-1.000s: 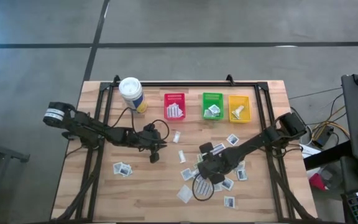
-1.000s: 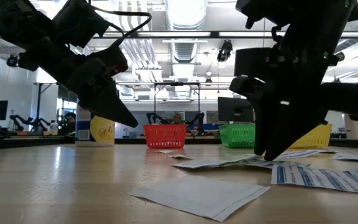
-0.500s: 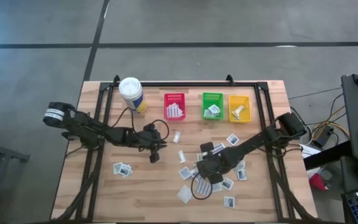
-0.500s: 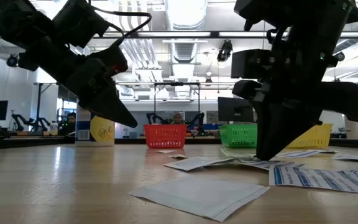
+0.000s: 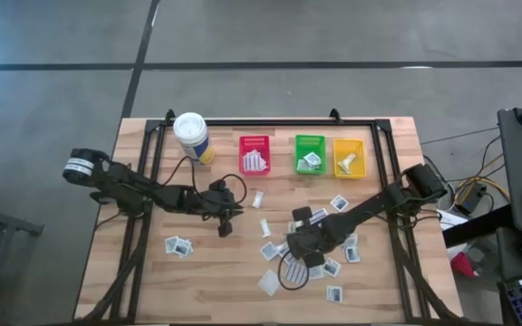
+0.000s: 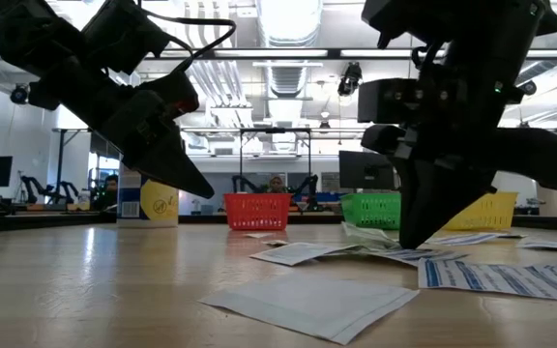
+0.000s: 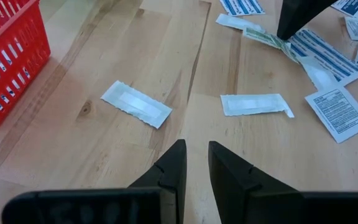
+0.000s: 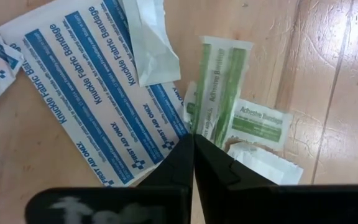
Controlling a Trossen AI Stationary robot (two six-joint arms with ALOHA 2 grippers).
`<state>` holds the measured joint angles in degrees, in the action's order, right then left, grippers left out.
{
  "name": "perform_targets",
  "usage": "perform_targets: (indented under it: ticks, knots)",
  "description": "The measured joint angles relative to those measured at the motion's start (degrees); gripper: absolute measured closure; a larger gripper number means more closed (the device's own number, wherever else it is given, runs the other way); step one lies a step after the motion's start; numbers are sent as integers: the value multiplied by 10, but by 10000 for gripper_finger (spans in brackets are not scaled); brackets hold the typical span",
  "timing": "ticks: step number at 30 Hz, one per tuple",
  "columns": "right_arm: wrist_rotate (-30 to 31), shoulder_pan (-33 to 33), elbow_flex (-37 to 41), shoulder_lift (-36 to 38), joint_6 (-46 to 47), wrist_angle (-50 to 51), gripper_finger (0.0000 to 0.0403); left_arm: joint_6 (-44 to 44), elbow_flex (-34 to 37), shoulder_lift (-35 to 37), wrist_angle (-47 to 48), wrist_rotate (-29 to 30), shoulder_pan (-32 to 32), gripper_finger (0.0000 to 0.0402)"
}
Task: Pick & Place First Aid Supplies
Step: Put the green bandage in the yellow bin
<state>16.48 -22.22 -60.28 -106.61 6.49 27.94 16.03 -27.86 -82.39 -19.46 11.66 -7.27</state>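
We see the right gripper (image 8: 193, 144) down among the scattered first aid supplies (image 5: 333, 237) right of the table's (image 5: 388, 299) middle, its fingers closed on the near end of a green-striped packet (image 8: 216, 93) whose long axis runs straight away from the fingertips, overlapping a large blue-striped packet (image 8: 98, 93) that lies slantwise beside it. In the low view the pinched packet's far end tilts slightly up off the wood near the green bin (image 6: 370, 210). The left gripper (image 7: 193, 163) hovers over bare wood left of centre, its fingers slightly apart and holding nothing, with two plain white oblong packets (image 7: 135, 104) lying flat beyond it near the red bin (image 7: 8, 59).
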Motion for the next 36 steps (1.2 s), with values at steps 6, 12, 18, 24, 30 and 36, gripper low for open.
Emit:
perform_targets:
  ticks: [6,12,18,24,30,36]
  knots:
    - [1,1,-25,-2,0,1,394,0,0,0,0,-1,0,337]
    - [15,14,-29,-4,30,-24,394,1,0,0,-2,-33,0,337]
    - [16,33,-26,-4,52,-33,394,1,0,0,-8,-67,-1,337]
    - [-13,36,-26,-4,46,-33,394,1,0,0,-29,-69,-12,337]
    - [-37,35,-32,-4,60,-33,394,-11,0,-1,-68,-79,-27,337]
    - [-53,35,-34,-4,52,-34,394,-13,0,-24,-109,-79,-31,337]
